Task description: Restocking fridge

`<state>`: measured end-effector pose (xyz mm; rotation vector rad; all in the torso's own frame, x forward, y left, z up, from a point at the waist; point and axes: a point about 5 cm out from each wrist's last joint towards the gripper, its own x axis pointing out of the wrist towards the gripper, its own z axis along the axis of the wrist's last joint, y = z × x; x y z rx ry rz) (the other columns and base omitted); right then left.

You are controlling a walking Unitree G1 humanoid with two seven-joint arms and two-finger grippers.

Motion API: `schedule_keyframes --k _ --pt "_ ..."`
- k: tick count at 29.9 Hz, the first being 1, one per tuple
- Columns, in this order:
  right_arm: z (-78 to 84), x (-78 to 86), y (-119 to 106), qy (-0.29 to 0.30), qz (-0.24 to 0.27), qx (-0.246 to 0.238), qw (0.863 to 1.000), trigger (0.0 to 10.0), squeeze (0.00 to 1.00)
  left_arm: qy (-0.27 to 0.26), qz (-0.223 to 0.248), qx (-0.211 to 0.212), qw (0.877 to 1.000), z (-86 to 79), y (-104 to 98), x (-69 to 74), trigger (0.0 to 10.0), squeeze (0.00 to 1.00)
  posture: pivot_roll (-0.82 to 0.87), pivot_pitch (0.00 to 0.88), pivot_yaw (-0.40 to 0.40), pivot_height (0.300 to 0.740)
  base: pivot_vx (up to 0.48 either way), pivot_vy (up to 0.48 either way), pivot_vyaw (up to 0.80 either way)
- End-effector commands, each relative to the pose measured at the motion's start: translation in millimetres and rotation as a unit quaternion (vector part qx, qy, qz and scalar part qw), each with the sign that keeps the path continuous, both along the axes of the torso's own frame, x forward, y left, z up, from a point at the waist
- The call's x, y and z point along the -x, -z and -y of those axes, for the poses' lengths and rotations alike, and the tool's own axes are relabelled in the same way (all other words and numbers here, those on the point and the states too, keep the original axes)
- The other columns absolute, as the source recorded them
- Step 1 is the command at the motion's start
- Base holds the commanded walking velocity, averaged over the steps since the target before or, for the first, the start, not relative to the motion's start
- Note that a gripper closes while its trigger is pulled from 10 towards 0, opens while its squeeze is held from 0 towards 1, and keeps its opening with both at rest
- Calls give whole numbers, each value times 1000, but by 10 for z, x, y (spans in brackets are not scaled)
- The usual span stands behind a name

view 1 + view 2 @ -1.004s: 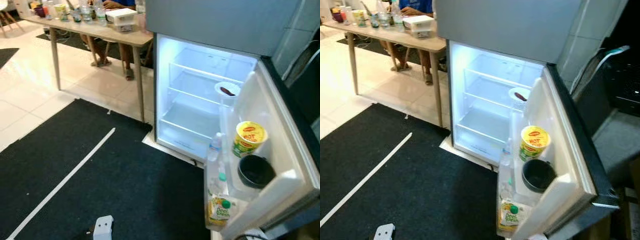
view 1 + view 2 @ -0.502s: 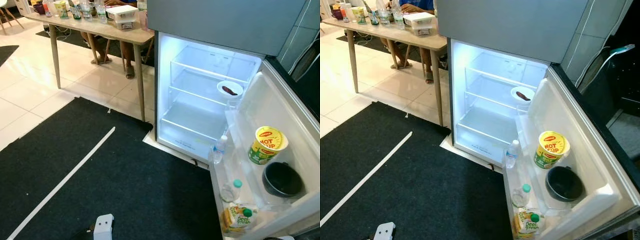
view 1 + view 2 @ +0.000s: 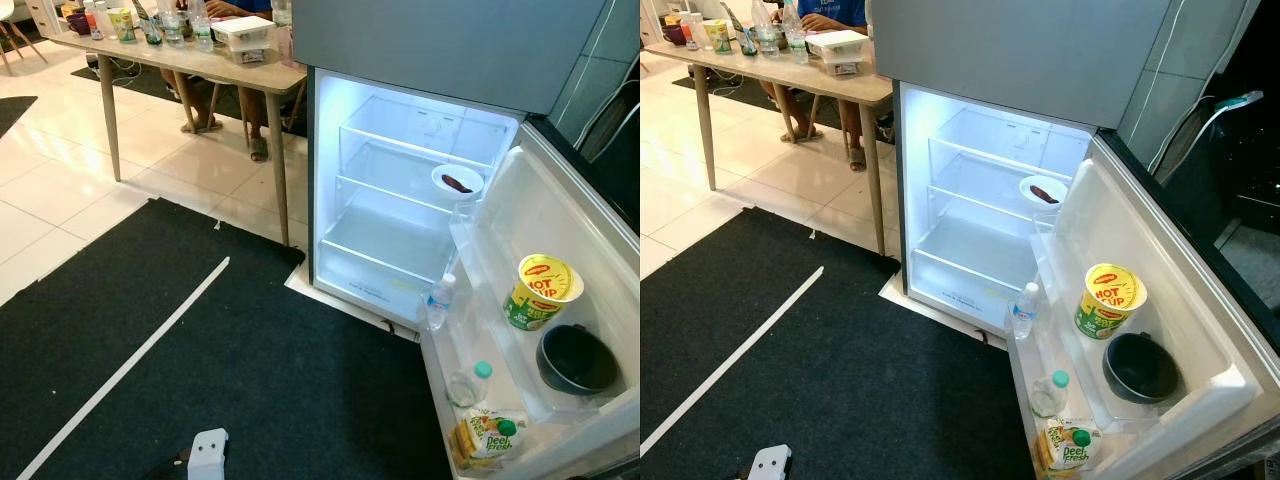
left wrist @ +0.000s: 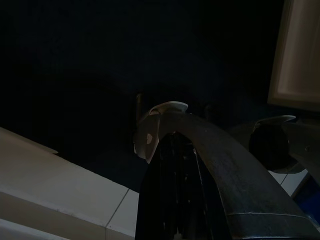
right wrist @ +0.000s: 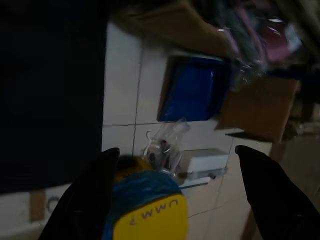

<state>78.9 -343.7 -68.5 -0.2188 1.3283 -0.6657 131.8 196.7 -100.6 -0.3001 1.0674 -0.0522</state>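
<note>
Since the white refrigerator door (image 3: 560, 215) now stands slightly wider off the lit cabinet than a second ago, its racks face the head camera at four o'clock, where earlier they showed a little narrower; the camera has also shifted, so only the door's angle to the cabinet is recorded as a true change. Open grey refrigerator (image 3: 400, 240) sits at one o'clock, its clear shelves bare save a small white bowl (image 3: 457, 182) on the middle shelf. Door racks carry a yellow instant-noodle cup (image 3: 540, 292), a black round bowl (image 3: 577, 360) just beside it, a clear water bottle (image 3: 438, 300) and a green-capped juice carton (image 3: 488, 437). Right gripper (image 5: 176, 150) shows its fingers spread wide, with a yellow-and-blue pack (image 5: 145, 210) lying against one finger; whether it is truly gripped cannot be told. Left gripper (image 4: 200, 145) hangs in shade, and its state cannot be told. Assessment: access is now clear, and the pack appears to be the stock awaiting placement; the shelves offer ample room. Long wooden table (image 3: 200, 62) with further goods stands at eleven o'clock.
</note>
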Motion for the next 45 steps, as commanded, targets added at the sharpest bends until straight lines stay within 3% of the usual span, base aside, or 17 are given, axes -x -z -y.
schedule_keyframes --k 1,7,11,13,16,18,20,25,29,30,31,32,33,36,42,43,45 --pt "52 -8 -32 27 21 10 999 10000 0 8 -9 -7 1000 -28 11 42 10000 0 -60 0 -53 740 0 0 0" --pt "323 -78 -227 108 79 63 989 10000 0 9 -10 -8 1000 -35 11 45 10000 0 -63 0 -53 740 0 0 0" --pt "392 -115 -288 127 97 77 984 10000 0 9 -10 -9 1000 -37 10 45 10000 0 -64 0 -53 740 0 0 0" --pt "569 -245 -469 177 161 108 965 10000 0 9 -10 -9 1000 -42 9 44 10000 0 -64 0 -52 740 0 0 0" --pt "674 -370 -607 203 220 123 946 10000 0 8 -10 -10 1000 -47 8 44 10000 0 -65 0 -51 740 0 0 0" --pt "795 -617 -836 233 315 126 911 10000 0 8 -10 -10 1000 -53 8 44 10000 0 -66 0 -49 740 0 0 0" --pt "892 -774 -1035 249 374 137 883 10000 0 8 -10 -11 1000 -56 7 44 10000 0 -65 0 -50 740 0 0 0" --pt "959 -843 -1168 252 386 161 873 10000 0 8 -10 -11 1000 -59 6 43 10000 0 -66 0 -51 740 0 0 0" --pt "974 -918 -1245 271 424 157 850 10000 0 8 -10 -11 1000 -67 5 44 10000 0 -67 0 -50 740 0 0 0" --pt "974 -918 -1245 271 424 157 850 10000 0 8 -10 -11 1000 -67 5 44 10000 0 -67 0 -50 740 0 0 0" --pt "979 -954 -1280 280 452 146 834 10000 0 8 -10 -11 1000 -69 5 44 10000 0 -68 0 -49 740 0 0 0" --pt "990 -1016 -1346 289 496 129 809 10000 0 9 -10 -11 1000 -74 4 44 10000 0 -69 0 -48 740 0 0 0" --pt "990 -1016 -1346 289 496 129 809 10000 0 9 -10 -11 1000 -74 4 44 10000 0 -69 0 -48 740 0 0 0" --pt "977 -1201 -1475 264 563 75 779 10000 0 10 -10 -13 1000 -82 2 44 10000 0 -70 0 -47 740 0 0 0" --pt "880 -1388 -1498 220 586 7 780 10000 0 10 -10 -13 1000 -87 2 44 10000 0 -70 0 -48 740 0 0 0" --pt "803 -1486 -1491 190 594 -35 781 10000 0 10 -10 -14 1000 -89 2 46 10000 0 -72 0 -46 740 0 0 0" --pt "786 -1506 -1488 184 596 -45 780 10000 0 10 -10 -14 1000 -89 2 46 10000 0 -72 0 -46 740 0 0 0"
